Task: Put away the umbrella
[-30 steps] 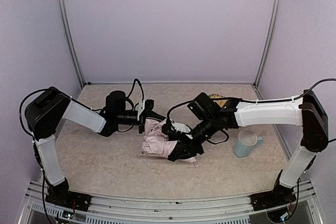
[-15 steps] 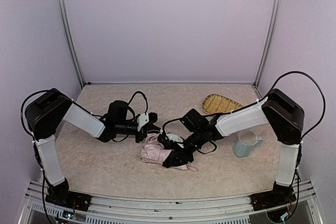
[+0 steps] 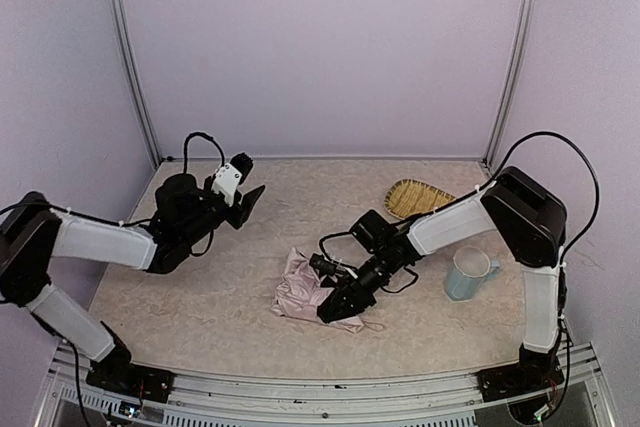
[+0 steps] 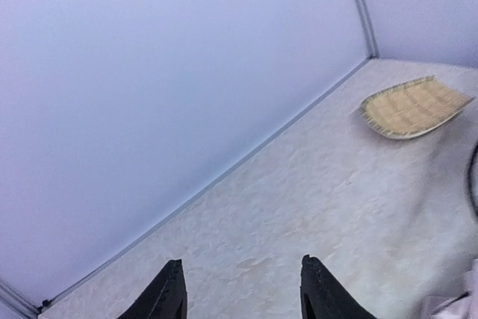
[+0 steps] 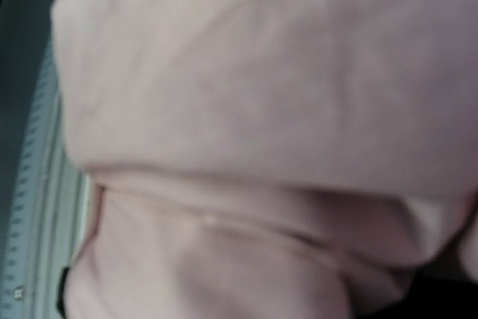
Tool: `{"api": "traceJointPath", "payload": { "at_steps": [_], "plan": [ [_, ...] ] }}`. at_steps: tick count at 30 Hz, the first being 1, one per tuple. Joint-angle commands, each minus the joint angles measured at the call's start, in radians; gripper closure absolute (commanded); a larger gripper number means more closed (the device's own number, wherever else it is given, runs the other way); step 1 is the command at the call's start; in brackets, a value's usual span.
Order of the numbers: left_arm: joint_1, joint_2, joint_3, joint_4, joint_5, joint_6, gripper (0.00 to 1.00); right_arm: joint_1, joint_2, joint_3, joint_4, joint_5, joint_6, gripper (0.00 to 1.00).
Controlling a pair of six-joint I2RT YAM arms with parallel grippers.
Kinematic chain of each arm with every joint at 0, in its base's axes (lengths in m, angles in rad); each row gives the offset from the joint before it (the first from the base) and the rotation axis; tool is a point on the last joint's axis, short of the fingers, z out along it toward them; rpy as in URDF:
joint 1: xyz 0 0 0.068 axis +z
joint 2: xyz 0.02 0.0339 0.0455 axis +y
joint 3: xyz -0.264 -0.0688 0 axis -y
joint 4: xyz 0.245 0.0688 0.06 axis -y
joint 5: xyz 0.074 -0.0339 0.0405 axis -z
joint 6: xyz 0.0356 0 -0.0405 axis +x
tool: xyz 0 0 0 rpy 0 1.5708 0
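The umbrella (image 3: 298,287) lies folded on the table near the front middle, a crumpled pale pink bundle. My right gripper (image 3: 340,299) is low against its right side and shut on it. In the right wrist view pink umbrella fabric (image 5: 261,110) fills the frame and hides the fingers. My left gripper (image 3: 247,202) hangs apart from the umbrella, up and to the left near the back of the table. In the left wrist view the left gripper (image 4: 240,289) is open, with only bare table between its black fingertips (image 4: 170,293).
A woven bamboo tray (image 3: 415,197) lies at the back right, also seen in the left wrist view as the tray (image 4: 414,106) near the wall corner. A pale blue mug (image 3: 468,274) stands right of the right arm. Lilac walls and metal posts enclose the table.
My left gripper opened, let go of the umbrella and drew back to the left and away. The right arm lowered and the umbrella settled on the table with the right gripper still on it.
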Motion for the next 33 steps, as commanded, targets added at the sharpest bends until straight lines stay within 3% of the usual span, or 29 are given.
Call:
{"api": "traceJointPath", "payload": {
  "at_steps": [1,3,6,9,13,18,21,25,27,30,33],
  "plan": [
    [-0.182,-0.297,-0.132,-0.223,0.096,0.028,0.50,-0.023,0.095,-0.006,-0.307,0.048,0.086,1.00],
    [-0.282,-0.389,-0.178,-0.352,0.196,0.080,0.43,-0.030,0.102,0.022,-0.349,0.020,0.082,1.00],
    [-0.388,-0.427,-0.211,-0.517,0.263,0.155,0.24,-0.042,0.117,0.058,-0.410,-0.007,0.068,1.00],
    [-0.458,-0.357,-0.212,-0.586,0.209,0.234,0.20,-0.058,0.145,0.091,-0.463,-0.035,0.033,1.00],
    [-0.464,-0.207,-0.123,-0.665,0.147,0.339,0.18,-0.063,0.213,0.168,-0.535,-0.036,-0.028,1.00],
    [-0.439,-0.020,-0.075,-0.575,0.131,0.452,0.18,-0.080,0.278,0.206,-0.558,-0.033,-0.065,1.00],
    [-0.446,0.076,-0.049,-0.543,0.034,0.482,0.17,-0.082,0.296,0.216,-0.557,-0.040,-0.078,1.00],
    [-0.461,0.054,-0.092,-0.413,-0.021,0.510,0.19,-0.083,0.311,0.241,-0.575,-0.044,-0.096,1.00],
    [-0.463,-0.038,-0.109,-0.447,0.060,0.495,0.19,-0.086,0.320,0.249,-0.584,-0.037,-0.101,1.00],
    [-0.429,-0.216,-0.091,-0.567,0.316,0.459,0.19,-0.094,0.317,0.247,-0.581,-0.036,-0.098,1.00],
    [-0.366,-0.236,-0.150,-0.476,0.395,0.407,0.16,-0.102,0.308,0.240,-0.558,-0.029,-0.079,1.00]
  ]
}}
